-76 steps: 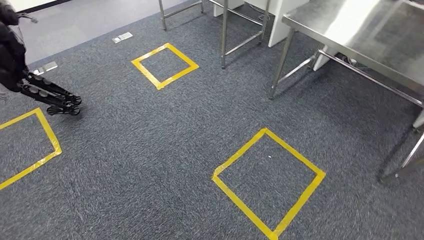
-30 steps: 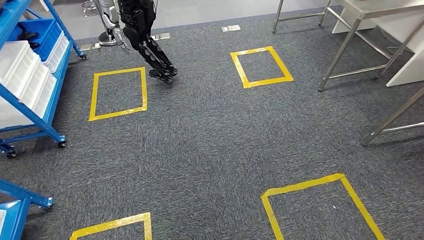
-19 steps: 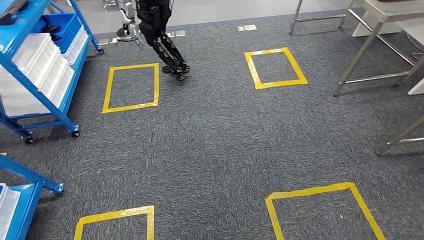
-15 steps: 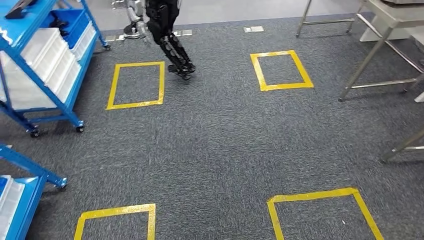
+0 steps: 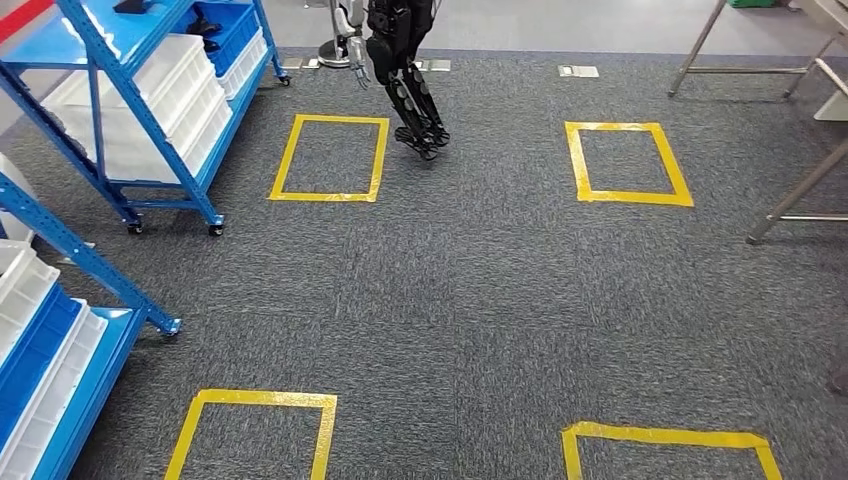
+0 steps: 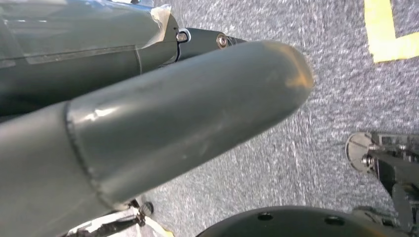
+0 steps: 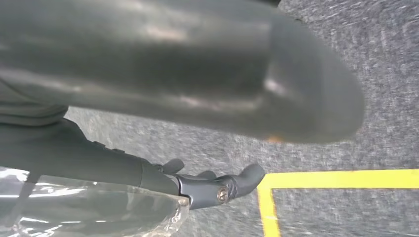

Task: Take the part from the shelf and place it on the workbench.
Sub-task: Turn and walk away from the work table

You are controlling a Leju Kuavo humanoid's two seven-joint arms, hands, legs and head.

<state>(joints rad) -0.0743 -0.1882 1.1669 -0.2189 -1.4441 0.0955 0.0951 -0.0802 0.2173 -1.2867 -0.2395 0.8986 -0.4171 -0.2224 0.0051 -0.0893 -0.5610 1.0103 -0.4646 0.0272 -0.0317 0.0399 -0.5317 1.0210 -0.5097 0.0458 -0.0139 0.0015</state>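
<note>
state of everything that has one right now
left hand: empty, hanging over carpet
right hand: empty, hanging over carpet
far shelf: upright, white bins on its tiers
near shelf: upright, white and blue bins
other robot: standing, one heel raised

Open grey carpet (image 5: 480,300) ahead; blue shelves (image 5: 150,110) stand left, another robot (image 5: 405,70) beyond, metal desk legs (image 5: 800,190) right.
</note>
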